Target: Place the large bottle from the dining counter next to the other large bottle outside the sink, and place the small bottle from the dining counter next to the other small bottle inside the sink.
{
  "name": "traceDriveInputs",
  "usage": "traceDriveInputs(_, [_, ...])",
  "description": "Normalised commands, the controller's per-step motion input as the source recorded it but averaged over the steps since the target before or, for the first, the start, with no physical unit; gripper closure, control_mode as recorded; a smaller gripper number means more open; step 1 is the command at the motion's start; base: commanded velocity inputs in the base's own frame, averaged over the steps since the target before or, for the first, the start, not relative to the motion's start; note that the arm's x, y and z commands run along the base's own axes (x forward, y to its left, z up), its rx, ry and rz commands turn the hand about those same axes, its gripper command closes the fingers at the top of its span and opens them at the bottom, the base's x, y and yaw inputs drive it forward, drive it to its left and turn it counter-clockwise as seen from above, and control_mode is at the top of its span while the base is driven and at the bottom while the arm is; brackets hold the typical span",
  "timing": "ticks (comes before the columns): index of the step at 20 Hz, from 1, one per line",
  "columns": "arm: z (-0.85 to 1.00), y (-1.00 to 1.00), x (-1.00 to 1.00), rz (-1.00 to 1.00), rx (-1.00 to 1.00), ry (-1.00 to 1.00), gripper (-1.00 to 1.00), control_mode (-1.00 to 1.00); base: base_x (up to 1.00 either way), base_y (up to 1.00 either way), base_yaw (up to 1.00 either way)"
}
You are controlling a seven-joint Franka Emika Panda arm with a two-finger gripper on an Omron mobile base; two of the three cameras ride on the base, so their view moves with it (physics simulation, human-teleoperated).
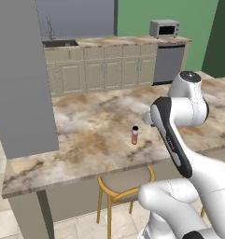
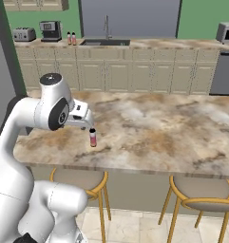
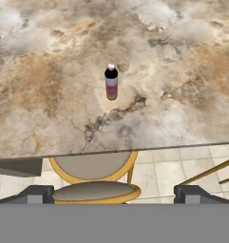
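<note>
At the far left of the back wall run, two bottles point(image 2: 71, 38) stand together just left of the sink point(image 2: 104, 42); from here we cannot tell their sizes apart. Nearer, on the dining surface point(image 2: 154, 128), the small bottle point(image 2: 92, 137) stands upright and alone, close to the near edge, above a yellow-framed stool point(image 2: 82, 182). In the hand view it point(image 3: 111, 82) sits slightly left of centre and well ahead of the fingertips point(image 3: 35, 193), so the hand point(image 3: 114, 194) hangs back over the edge, above the stool, spread wide and empty. We judge the step in hand to be the reach for this bottle. To do it well, we bring the hand forward and down until the fingers straddle the red body below the dark neck, centre it between them first, and close only then, since a slim bottle tips easily if one finger arrives early. To the right, the surface runs on bare towards a second stool point(image 2: 201, 197).
</note>
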Motion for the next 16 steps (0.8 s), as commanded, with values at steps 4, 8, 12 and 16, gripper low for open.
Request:
traceDriveInputs(4, [0.00, 0.00, 0.00, 0.00, 0.00, 0.00, -1.00, 1.00, 0.00, 0.00, 0.00])
traceDriveInputs(8, [0.00, 0.00, 0.00, 0.00, 0.00, 0.00, -1.00, 1.00, 0.00, 0.00, 0.00])
traceDriveInputs(12, [0.00, 0.00, 0.00, 0.00, 0.00, 0.00, -1.00, -1.00, 0.00, 0.00, 0.00])
traceDriveInputs(16, [0.00, 0.12, 0.21, 0.00, 0.00, 0.00, -1.00, -1.00, 0.00, 0.00, 0.00])
